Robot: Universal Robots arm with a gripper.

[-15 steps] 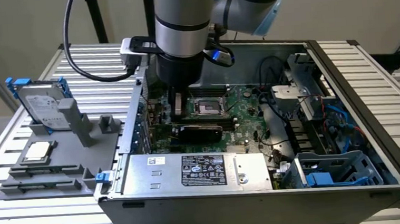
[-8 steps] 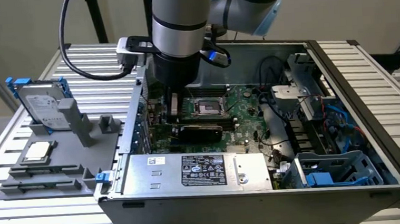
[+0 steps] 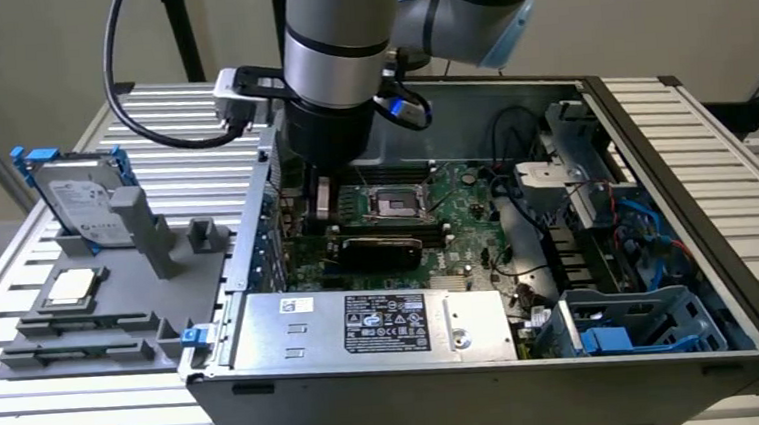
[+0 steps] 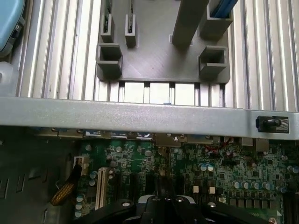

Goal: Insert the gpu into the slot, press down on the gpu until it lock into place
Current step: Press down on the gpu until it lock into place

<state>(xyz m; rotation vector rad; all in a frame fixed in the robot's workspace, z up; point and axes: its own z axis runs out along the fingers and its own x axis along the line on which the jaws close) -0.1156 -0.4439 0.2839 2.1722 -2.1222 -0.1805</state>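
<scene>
Right by the wrist camera, the gripper (image 4: pixel 164 201) has its fingers pressed tight together, holding nothing, low over the green motherboard (image 4: pixel 219 172). In the exterior view it is down inside the computer case (image 3: pixel 702 240). Just in front of the tool, the gpu (image 3: pixel 371 247) lies along the board: a long card with a black cover and a bit of green edge. It looks stiff but easy to break, so the hard black top is the safest place to push.

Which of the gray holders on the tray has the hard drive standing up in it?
The tall holder at the tray's far end: the hard drive, blue-edged, leans upright there. The low holder nearer the camera holds a flat silver chip.
</scene>
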